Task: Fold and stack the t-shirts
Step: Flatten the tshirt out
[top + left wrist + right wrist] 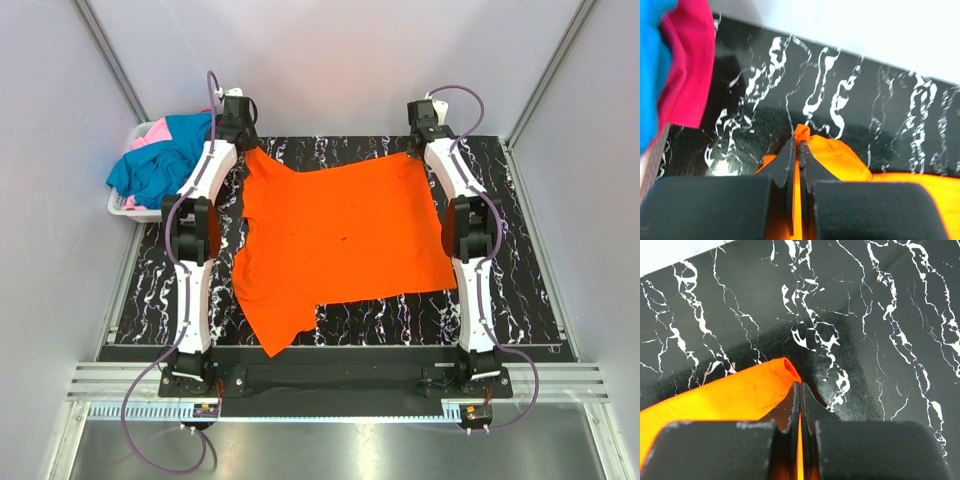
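left end effector [796,143], right end effector [800,386] — both pinch orange t-shirt [340,240].

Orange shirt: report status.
Both shut: left gripper on orange shirt far-left corner, right gripper on far-right corner. Shirt spread over table. Nothing in the way.

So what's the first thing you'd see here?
The big orange t-shirt, spread out across the middle of the black marbled table. The left fingers and right fingers each pinch a far corner of it. At the far left, blue and pink shirts spill from a white basket.
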`<state>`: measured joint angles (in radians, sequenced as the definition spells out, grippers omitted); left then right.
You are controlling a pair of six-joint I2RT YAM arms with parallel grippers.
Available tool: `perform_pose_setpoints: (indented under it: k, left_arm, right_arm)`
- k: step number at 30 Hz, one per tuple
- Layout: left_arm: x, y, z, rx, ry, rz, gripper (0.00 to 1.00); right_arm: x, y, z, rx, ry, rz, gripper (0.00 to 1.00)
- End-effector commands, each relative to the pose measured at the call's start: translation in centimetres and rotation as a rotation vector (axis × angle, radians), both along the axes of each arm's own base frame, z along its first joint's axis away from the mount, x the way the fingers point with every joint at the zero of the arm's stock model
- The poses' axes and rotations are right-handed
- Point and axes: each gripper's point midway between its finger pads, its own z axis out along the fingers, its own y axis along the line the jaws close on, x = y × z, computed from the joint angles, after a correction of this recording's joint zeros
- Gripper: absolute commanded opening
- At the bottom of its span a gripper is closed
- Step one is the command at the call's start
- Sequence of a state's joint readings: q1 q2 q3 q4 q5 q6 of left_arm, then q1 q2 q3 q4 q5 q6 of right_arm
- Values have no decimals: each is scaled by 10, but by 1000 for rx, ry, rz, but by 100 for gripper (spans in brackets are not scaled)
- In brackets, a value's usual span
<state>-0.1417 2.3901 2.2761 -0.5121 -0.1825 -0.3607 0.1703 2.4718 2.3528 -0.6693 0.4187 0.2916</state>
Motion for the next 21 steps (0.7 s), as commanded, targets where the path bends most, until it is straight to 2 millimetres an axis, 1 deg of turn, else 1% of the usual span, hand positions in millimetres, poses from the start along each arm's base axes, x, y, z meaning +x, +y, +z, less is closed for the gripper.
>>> perform_pose_setpoints:
  k: [1, 2, 3, 5, 6, 7, 8, 9, 11, 13, 14, 15, 16, 17, 18, 19, 20, 21]
  left_arm:
    - [5, -7, 53, -39, -129, -21, 0]
    - [5, -9, 51, -40, -124, -25, 0]
    - [3, -8, 54, -40, -128, -23, 0]
    - [0, -8, 53, -40, -122, -23, 0]
    - [-2, -7, 59, -40, -129, -21, 0]
    - [-4, -7, 62, -40, -132, -20, 0]
    - [-6, -5, 59, -34, -124, -16, 0]
    - [-7, -4, 61, -30, -126, -11, 0]
    - [-12, -1, 69, -22, -134, -3, 0]
    - [-15, 1, 70, -17, -133, 5, 0]
    - [-17, 2, 78, -17, -144, 8, 0]
    - [-19, 2, 80, -18, -146, 7, 0]
    - [-21, 2, 81, -18, -144, 7, 0]
    - [-23, 2, 88, -22, -156, 3, 0]
    - [-26, 2, 92, -21, -158, -1, 0]
    - [-29, 1, 90, -20, -149, -3, 0]
    - [-33, 0, 95, -21, -156, -8, 0]
    - [-35, 1, 97, -20, -155, -9, 0]
  right_arm:
    - [4, -2, 6, 15, -14, 6, 0]
    - [4, -1, 3, 20, -10, 7, 0]
    - [4, -2, -1, 21, -2, 6, 0]
    - [4, 0, -6, 27, 4, 11, 0]
    - [3, -1, -11, 27, 17, 10, 0]
    - [3, -1, -12, 30, 19, 12, 0]
    - [2, -1, -14, 32, 25, 13, 0]
    - [2, 1, -15, 33, 27, 18, 0]
    - [1, -1, -14, 33, 29, 15, 0]
    - [-1, -3, -13, 29, 35, 7, 0]
    - [-2, -6, -13, 19, 36, -3, 0]
    - [-3, -8, -8, 18, 30, -11, 0]
    - [-4, -11, -8, 15, 31, -20, 0]
    - [-6, -15, -5, 5, 29, -37, 0]
    - [-7, -18, 1, 4, 19, -49, 0]
    - [-10, -20, 1, 3, 23, -60, 0]
    - [-11, -25, 9, 0, 9, -78, 0]
    - [-13, -27, 10, -1, 10, -85, 0]
